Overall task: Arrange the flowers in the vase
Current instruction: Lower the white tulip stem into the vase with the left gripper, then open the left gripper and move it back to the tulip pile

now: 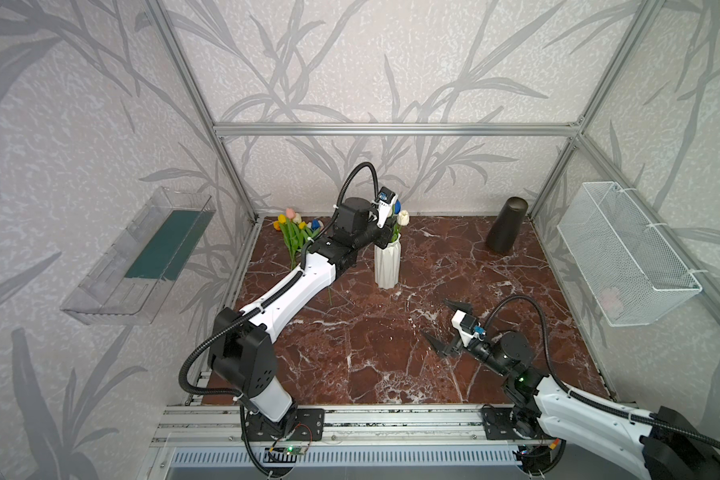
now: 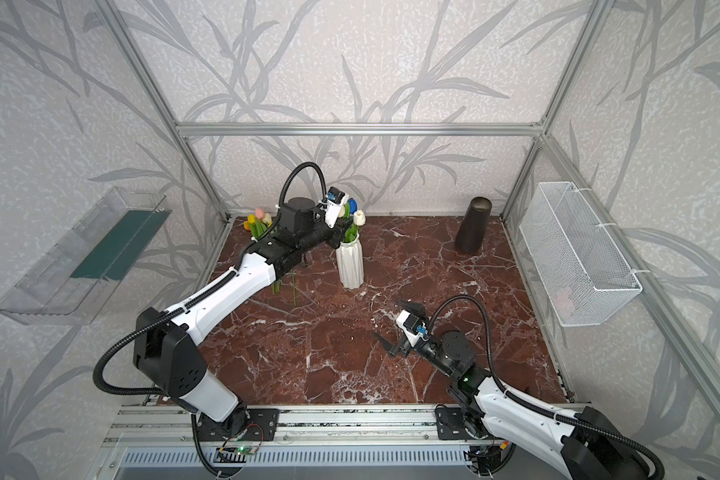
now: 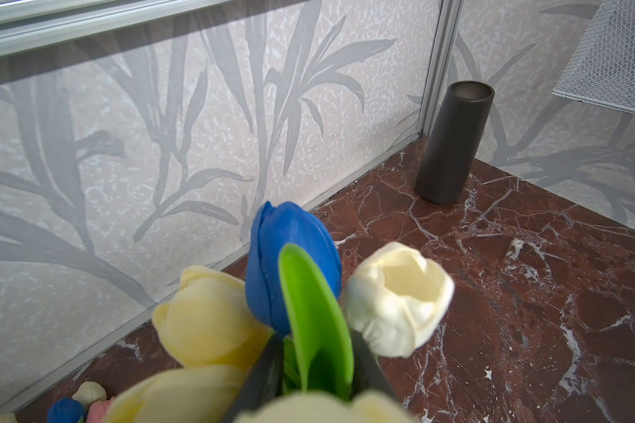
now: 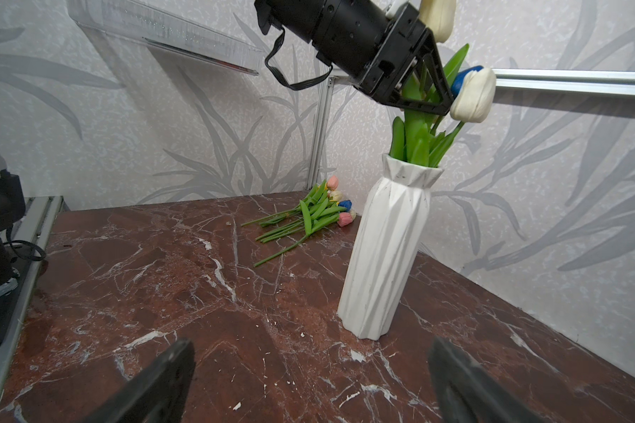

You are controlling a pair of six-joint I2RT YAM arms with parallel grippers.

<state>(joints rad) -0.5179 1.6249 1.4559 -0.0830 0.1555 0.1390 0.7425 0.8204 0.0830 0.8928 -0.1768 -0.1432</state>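
You see a white faceted ceramic vase (image 4: 385, 249), its tulips showing bright green leaves (image 3: 316, 318), one deep blue tulip head (image 3: 290, 263) and cream-white tulip heads (image 3: 396, 296). Your loose tulips (image 4: 310, 216) have pink, yellow, cream and blue heads on green stems. The red-brown marble tabletop (image 1: 391, 353) is veined white, the wallpapered walls (image 1: 350, 62) carry darker grey leaves on pale grey, and the dark grey tapered vase (image 3: 451, 146) is plain
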